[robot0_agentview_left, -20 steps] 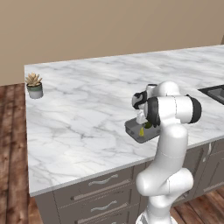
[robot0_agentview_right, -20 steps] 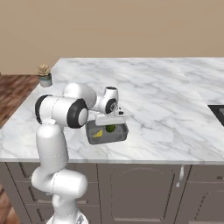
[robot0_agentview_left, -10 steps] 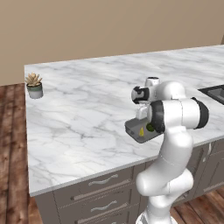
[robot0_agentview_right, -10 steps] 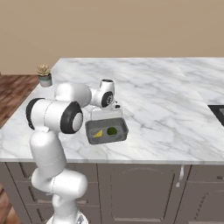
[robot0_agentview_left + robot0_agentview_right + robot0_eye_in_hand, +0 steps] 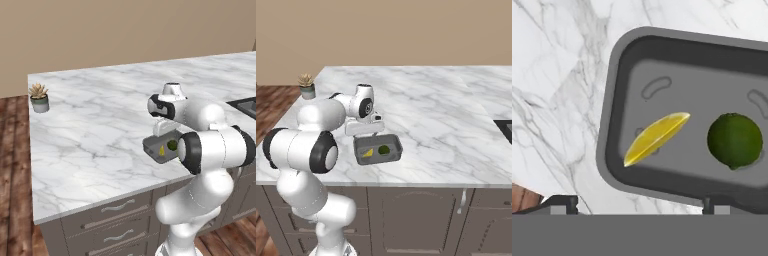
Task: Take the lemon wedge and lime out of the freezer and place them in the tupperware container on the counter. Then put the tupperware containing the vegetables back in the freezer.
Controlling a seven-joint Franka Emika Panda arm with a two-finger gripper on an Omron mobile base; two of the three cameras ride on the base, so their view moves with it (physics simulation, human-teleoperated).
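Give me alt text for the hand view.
A dark grey tupperware container on a marbled counter holds a yellow lemon wedge and a green lime, lying apart. Two dark fingers show at the bottom edge.

The white arm folds at its dark elbow joint and reaches forward, wrist bent downward. Its end effector [image 5: 637, 202] points straight down, fingers [image 5: 562, 201] spread wide apart with nothing gripped between the two dark tips.
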